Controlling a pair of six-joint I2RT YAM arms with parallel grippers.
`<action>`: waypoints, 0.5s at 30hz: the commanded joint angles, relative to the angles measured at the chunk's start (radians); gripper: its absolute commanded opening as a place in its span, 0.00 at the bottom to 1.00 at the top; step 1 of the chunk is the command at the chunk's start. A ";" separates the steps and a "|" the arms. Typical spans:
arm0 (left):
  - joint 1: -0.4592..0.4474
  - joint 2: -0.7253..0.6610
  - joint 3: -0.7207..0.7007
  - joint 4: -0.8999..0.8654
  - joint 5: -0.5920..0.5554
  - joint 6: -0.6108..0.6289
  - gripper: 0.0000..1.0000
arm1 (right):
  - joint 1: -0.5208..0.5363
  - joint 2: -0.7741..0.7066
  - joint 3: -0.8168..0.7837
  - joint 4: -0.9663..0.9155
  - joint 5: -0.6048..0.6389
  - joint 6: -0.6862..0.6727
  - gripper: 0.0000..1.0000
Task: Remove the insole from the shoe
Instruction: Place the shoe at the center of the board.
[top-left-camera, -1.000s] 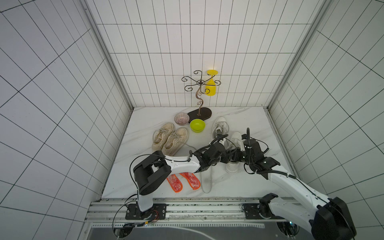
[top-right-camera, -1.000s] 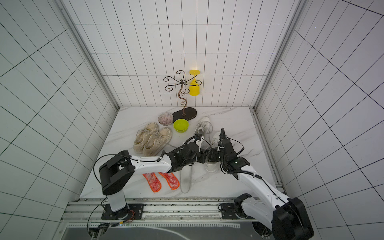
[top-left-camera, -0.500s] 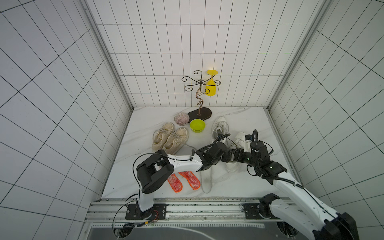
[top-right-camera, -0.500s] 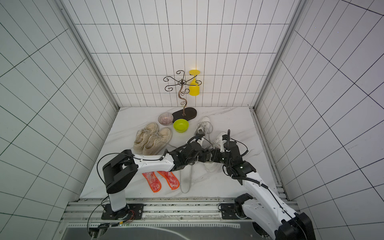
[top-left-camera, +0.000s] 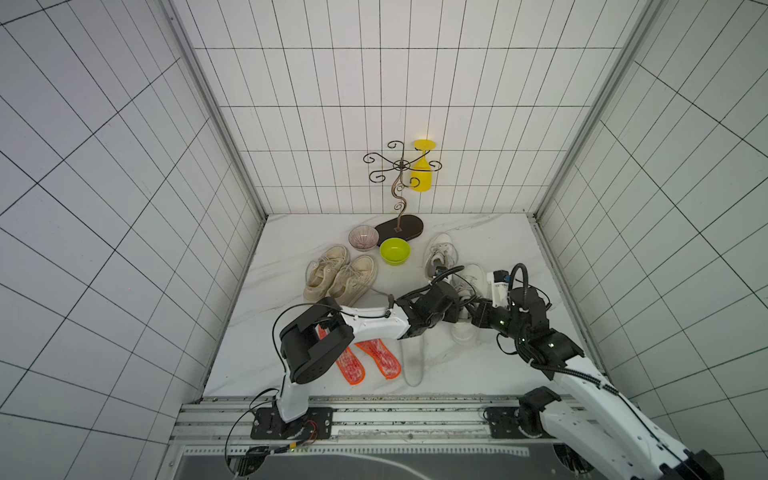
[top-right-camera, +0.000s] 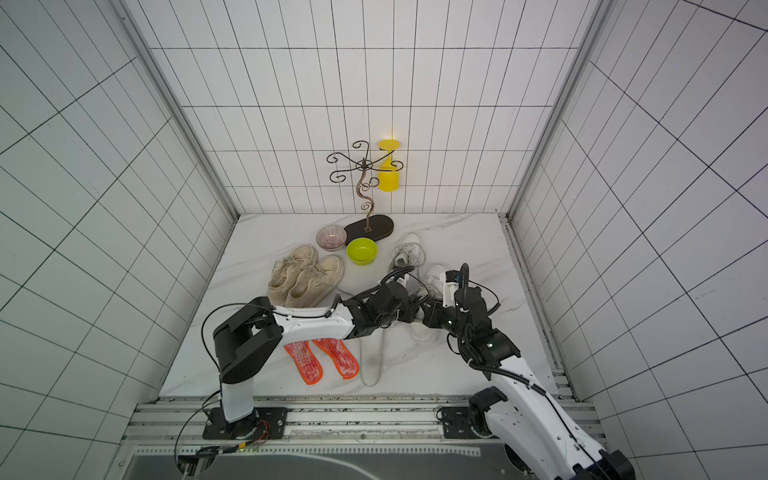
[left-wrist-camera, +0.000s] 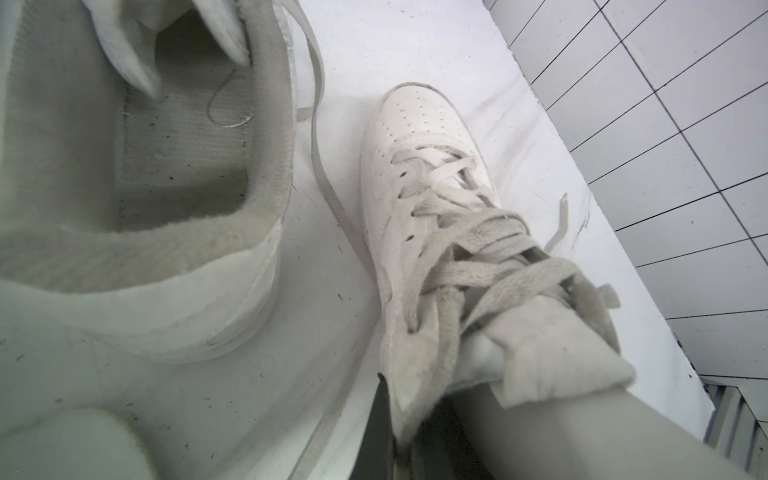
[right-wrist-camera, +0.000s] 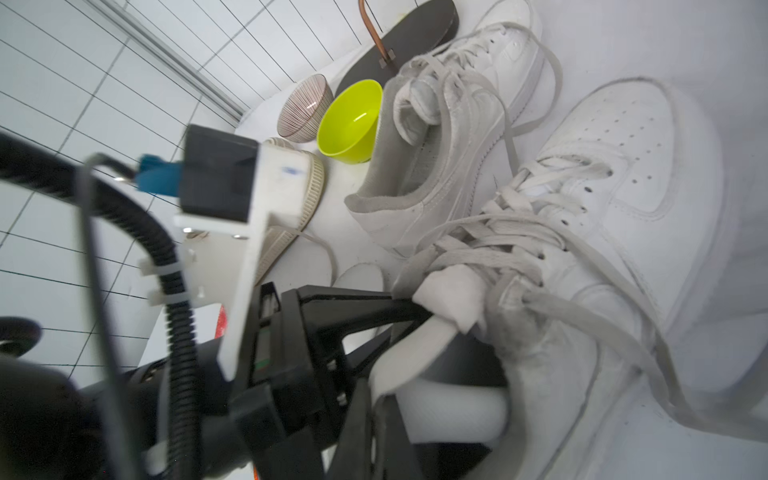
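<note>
— White-tiled walls (top-left-camera: 374, 83) on three sides, marble tabletop (top-left-camera: 490, 237) underneath. Whereabouts of the shoe?
— Right of the lime-green bowl (top-left-camera: 395, 251) and nearer the robot: white lace-up sneaker (top-left-camera: 473, 275), toe pointing away from the robot.
— And its insole?
— Arching out of that sneaker's opening from under the tongue: white insole (right-wrist-camera: 411, 353), far end hidden inside.
— State of the grippers?
— For the left gripper (right-wrist-camera: 415, 311): clenched on the sneaker's lace flap beside the tongue. For the right gripper (right-wrist-camera: 376, 415): closed as well, apparently pinching the insole's free end, contact partly hidden.
— Anything else around the bowl?
— Just right of it, second white sneaker (top-left-camera: 440, 253), stitched inner floor showing. Just left, striped bowl (top-left-camera: 363, 237); behind, scrolled metal stand (top-left-camera: 405, 226) with a yellow goblet (top-left-camera: 423, 178) hanging. Left and nearer the robot, beige sneaker pair (top-left-camera: 340, 278). Well nearer the robot, two orange insoles (top-left-camera: 380, 359) beside a loose flat insole (top-left-camera: 412, 361).
</note>
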 joint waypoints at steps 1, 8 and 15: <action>0.028 0.065 0.029 -0.126 -0.091 0.001 0.00 | 0.000 -0.094 -0.007 0.196 -0.040 -0.029 0.00; 0.028 0.108 0.107 -0.115 -0.056 0.012 0.00 | -0.002 -0.172 0.057 -0.007 0.209 -0.037 0.00; 0.029 0.163 0.222 -0.115 -0.041 0.029 0.00 | -0.002 -0.242 0.175 -0.236 0.449 -0.038 0.00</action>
